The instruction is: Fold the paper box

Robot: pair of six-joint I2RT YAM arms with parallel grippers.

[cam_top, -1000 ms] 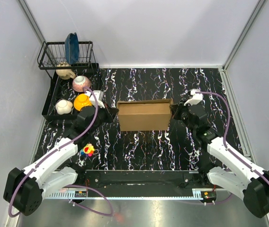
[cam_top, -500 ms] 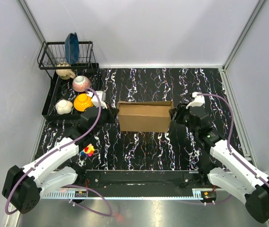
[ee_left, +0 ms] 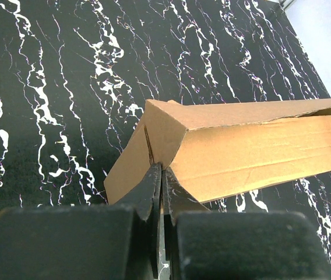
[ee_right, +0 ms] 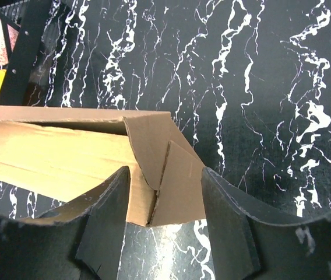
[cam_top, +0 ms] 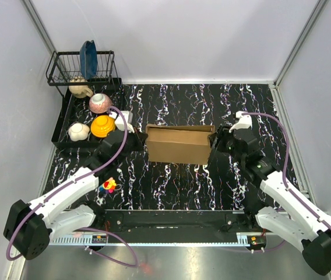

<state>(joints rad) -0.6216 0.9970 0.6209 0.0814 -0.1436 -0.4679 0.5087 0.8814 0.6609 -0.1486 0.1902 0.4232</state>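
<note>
the paper box (cam_top: 177, 146) lies in the middle of the black marbled counter (cam_top: 183, 102), its long side running left to right, part-folded with its walls up. the left gripper (cam_top: 140, 142) meets the box's left end. in the left wrist view its fingers (ee_left: 148, 189) are pressed together, tips against the lower edge of the end panel. the right gripper (cam_top: 214, 143) sits at the right end, its fingers (ee_right: 104, 216) spread wide, one either side of the folded end flaps.

black marbled table (cam_top: 183, 186) with paper box (cam_top: 177, 146), dish rack (cam_top: 59, 123), small toy (cam_top: 108, 185)
</note>
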